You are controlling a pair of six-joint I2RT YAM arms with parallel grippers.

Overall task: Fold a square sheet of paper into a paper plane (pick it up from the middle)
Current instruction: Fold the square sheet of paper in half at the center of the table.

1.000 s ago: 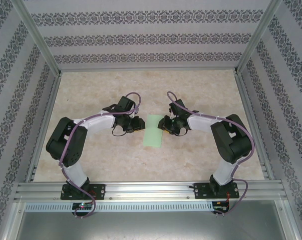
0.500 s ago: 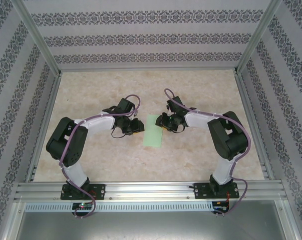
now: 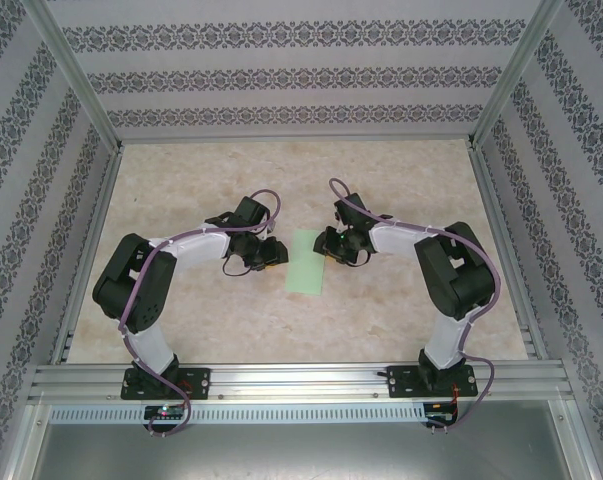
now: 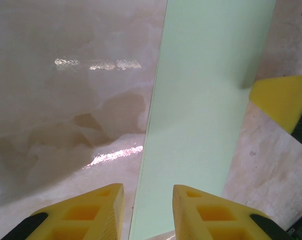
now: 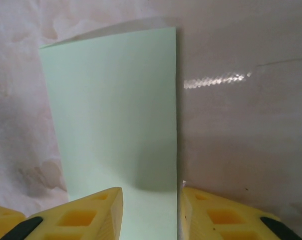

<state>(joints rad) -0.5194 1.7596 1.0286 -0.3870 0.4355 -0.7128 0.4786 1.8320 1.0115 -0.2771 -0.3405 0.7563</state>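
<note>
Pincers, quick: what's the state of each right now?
Left pincer: open, straddling an edge of the paper, nothing gripped.
Right pincer: open, low over the paper, nothing gripped.

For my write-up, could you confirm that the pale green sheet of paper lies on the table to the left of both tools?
Not quite: the sheet of paper lies between the tools, not left of both. The top external view shows the left tool at its left edge and the right tool at its right edge. It is pale green, on the table.
</note>
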